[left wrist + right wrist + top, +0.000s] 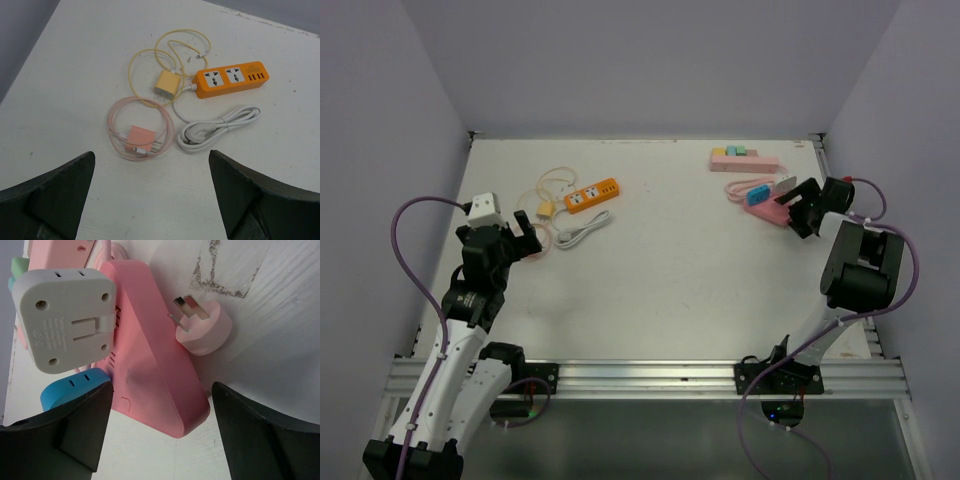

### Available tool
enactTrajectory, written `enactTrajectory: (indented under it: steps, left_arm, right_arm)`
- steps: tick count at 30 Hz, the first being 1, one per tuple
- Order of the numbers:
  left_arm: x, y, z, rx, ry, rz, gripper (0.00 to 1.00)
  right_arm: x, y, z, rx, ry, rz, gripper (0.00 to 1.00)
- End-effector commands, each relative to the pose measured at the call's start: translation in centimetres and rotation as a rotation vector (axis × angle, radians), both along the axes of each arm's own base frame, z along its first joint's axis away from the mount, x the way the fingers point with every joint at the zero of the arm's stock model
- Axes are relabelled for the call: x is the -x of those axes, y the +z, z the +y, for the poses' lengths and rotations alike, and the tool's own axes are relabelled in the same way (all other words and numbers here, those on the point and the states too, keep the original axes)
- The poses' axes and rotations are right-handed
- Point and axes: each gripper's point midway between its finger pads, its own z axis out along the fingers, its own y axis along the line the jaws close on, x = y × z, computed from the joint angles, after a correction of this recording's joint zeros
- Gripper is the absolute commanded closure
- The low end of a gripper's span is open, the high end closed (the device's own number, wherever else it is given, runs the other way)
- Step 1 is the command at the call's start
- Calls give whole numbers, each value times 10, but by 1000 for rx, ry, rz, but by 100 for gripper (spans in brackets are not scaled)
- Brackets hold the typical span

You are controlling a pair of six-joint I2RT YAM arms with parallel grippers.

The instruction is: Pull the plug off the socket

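A pink power strip (150, 375) lies at the right rear of the table (670, 280); it also shows in the top view (772, 211). A white adapter (65, 320) and a blue plug (70, 387) sit in it. My right gripper (160, 440) is open, its fingers either side of the strip's near end, touching nothing. It shows in the top view (798, 212) too. An orange power strip (232, 79) with empty sockets lies at the left rear. My left gripper (150, 195) is open and empty, well above the table, to the left of it and nearer.
A loose pink plug (205, 327) lies beside the pink strip. A second pink strip with coloured plugs (744, 158) is at the far right rear. A yellow charger (166, 86), a pink charger with coiled cable (140, 137) and a white cord (215, 127) lie by the orange strip.
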Motion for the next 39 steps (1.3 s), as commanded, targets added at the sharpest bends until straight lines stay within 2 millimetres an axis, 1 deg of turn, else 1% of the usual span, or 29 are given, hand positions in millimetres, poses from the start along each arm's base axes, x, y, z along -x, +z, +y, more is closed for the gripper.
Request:
enactTrajectory:
  steps: [1,5,8,9,10,11,13,17,18,19,21,22,23,24,25,26,27,28,29,30,31,32,34,36,37,38,39]
  left_arm:
    - [-5,12,-4,15,-7,-51,0]
    - [-5,12,-4,17,-7,-53,0]
    - [-5,12,-4,16,-9,-53,0]
    - [-5,12,-4,16,-9,-51,0]
    - [-5,12,-4,17,-8,-53,0]
    - [-5,12,-4,17,-12,-53,0]
    - [-4,12,-4,18,-10,-54,0]
    - [-4,13,-4,17,-12,-57,1]
    - [-4,14,-4,19,-11,-59,0]
    - [-4,14,-5,18,-13,-60,0]
    - [-4,13,-5,20,-14,-59,0]
    - [-4,15,-5,19,-15,-63,0]
    - [-4,15,-5,19,-15,-63,0]
    - [-4,15,-5,21,-16,-63,0]
    - [-3,15,-5,20,-16,-63,0]
    - [-3,15,-5,21,-16,-63,0]
    - [-3,14,-5,20,-16,-61,0]
    - [-3,15,-5,20,-16,-64,0]
    - [-3,14,-5,21,-16,-62,0]
    - [-3,14,-5,20,-16,-61,0]
    - [-3,14,-6,22,-18,-63,0]
    - [-3,14,-6,23,-21,-63,0]
    - [-3,14,-8,23,-33,-65,0]
    - [-4,14,-10,26,-45,-65,0]
    - [-4,13,-13,27,-64,-62,0]
    - [-5,12,-15,30,-76,-63,0]
    - [-5,12,-18,33,-88,-62,0]
  right_arm:
    - [-23,23,2,16,61,-111,17]
    - [-23,19,12,-1,126,-142,20]
    - [-21,17,18,-11,155,-164,26]
    - [-20,16,20,-14,165,-166,33]
    - [-18,13,21,-19,168,-163,36]
    - [-19,14,23,-23,176,-174,38]
    - [-15,10,29,-47,196,-176,44]
    - [-9,10,41,-81,232,-193,63]
    - [-8,12,43,-92,231,-201,71]
    - [-2,11,48,-102,237,-201,75]
    - [2,13,59,-104,260,-209,83]
    - [7,11,66,-108,273,-200,86]
    - [9,15,76,-108,297,-206,88]
    - [15,11,83,-112,307,-193,91]
    - [18,10,87,-113,313,-189,92]
    - [21,13,96,-105,327,-197,95]
    - [29,6,103,-114,335,-180,96]
    - [32,5,109,-117,348,-179,97]
    - [36,6,122,-120,378,-181,99]
    - [44,2,131,-130,399,-168,100]
    - [48,1,139,-135,419,-166,100]
    - [53,2,156,-136,467,-162,100]
    - [65,0,176,-142,529,-142,100]
    - [80,0,210,-152,637,-131,100]
    - [86,0,220,-160,669,-126,100]
    - [95,0,237,-167,723,-124,100]
    - [103,-2,245,-176,751,-118,100]
